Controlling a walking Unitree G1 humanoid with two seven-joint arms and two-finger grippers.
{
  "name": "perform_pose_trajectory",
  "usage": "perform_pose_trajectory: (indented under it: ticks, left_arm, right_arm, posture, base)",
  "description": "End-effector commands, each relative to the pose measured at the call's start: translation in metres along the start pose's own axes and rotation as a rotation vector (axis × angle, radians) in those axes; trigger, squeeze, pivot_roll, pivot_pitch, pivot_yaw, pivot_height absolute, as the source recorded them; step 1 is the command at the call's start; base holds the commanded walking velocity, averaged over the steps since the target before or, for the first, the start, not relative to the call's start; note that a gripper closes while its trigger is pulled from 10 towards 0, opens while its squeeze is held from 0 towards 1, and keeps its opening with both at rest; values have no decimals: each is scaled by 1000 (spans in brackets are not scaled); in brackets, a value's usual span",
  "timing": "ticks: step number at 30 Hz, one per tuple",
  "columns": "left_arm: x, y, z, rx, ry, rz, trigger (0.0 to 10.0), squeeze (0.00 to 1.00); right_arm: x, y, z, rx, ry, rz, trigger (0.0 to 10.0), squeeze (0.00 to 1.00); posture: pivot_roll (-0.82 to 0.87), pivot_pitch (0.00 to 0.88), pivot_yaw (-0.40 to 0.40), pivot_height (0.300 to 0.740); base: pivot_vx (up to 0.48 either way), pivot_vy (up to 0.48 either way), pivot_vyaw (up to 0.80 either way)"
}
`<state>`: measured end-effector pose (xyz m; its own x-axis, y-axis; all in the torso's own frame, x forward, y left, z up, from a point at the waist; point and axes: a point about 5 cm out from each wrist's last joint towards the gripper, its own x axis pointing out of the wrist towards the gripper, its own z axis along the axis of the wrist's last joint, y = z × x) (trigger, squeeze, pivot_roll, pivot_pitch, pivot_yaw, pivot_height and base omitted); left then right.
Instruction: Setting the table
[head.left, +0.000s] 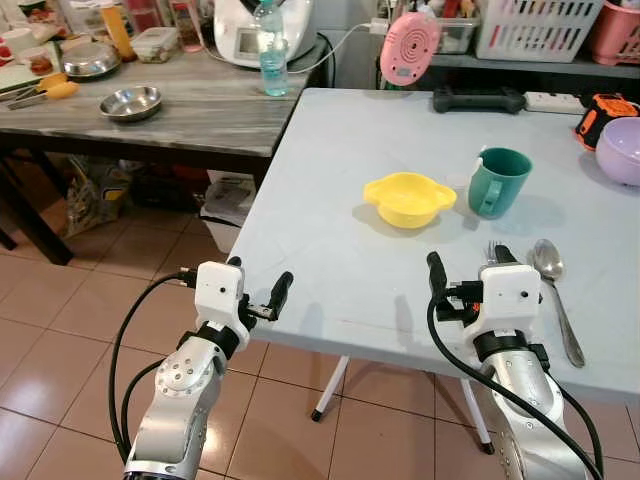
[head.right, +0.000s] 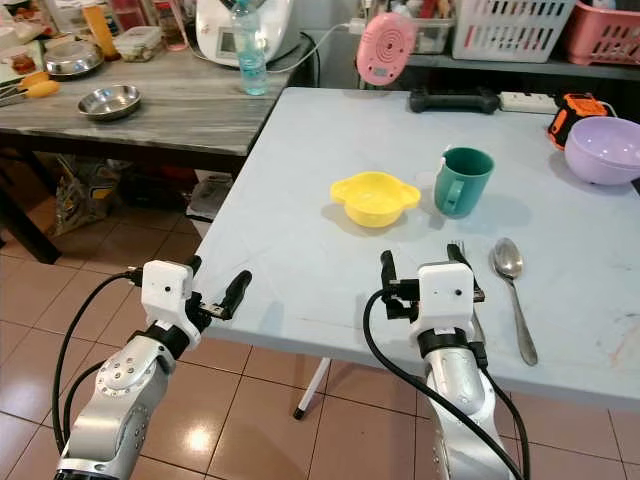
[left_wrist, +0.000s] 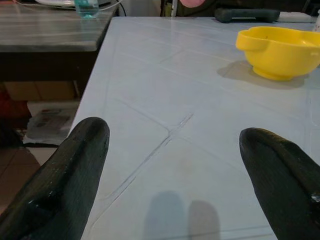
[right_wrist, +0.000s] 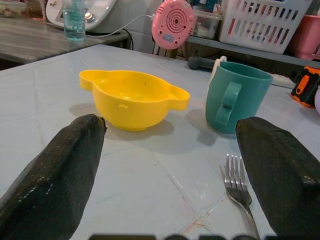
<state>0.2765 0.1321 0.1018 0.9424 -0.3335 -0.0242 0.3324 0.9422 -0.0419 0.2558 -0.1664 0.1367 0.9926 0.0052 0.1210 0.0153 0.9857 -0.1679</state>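
I'm looking at a home kitchen or dining corner. Terracotta floor tiles (head.left: 60, 300) run under a pale surface (head.left: 330, 270) holding a yellow bowl (head.left: 408, 198), mug (head.left: 499, 182), spoon (head.left: 553, 280) and fork (right_wrist: 239, 192). Beside it, a grey counter (head.left: 200, 110) carries steel bowls (head.left: 130, 102), a water bottle (head.left: 270, 50) and what looks like a cooker (head.left: 240, 30). Laundry baskets (head.left: 535, 28) sit behind.
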Motion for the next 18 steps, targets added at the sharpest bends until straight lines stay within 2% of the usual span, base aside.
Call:
perform_pose_trajectory:
  ticks: [1,16,18]
  left_arm:
    - [-1,-1,3,4,-5,-16,10000,0]
    - [-1,-3,1,-4,2,-36,10000,0]
    - [-1,-3,2,-4,1,-41,10000,0]
  right_arm:
    - [0,0,1,-5,-1,5,10000,0]
    - [-1,-1,-1,0,11,-6,10000,0]
    - [0,0,-1,0,11,-3,10000,0]
  posture:
    - [-25,67,61,740]
    - [-33,73,64,740]
    - [-31,71,62,740]
  base:
    - [0,0,0]
    - [0,0,0]
    - [0,0,-509]
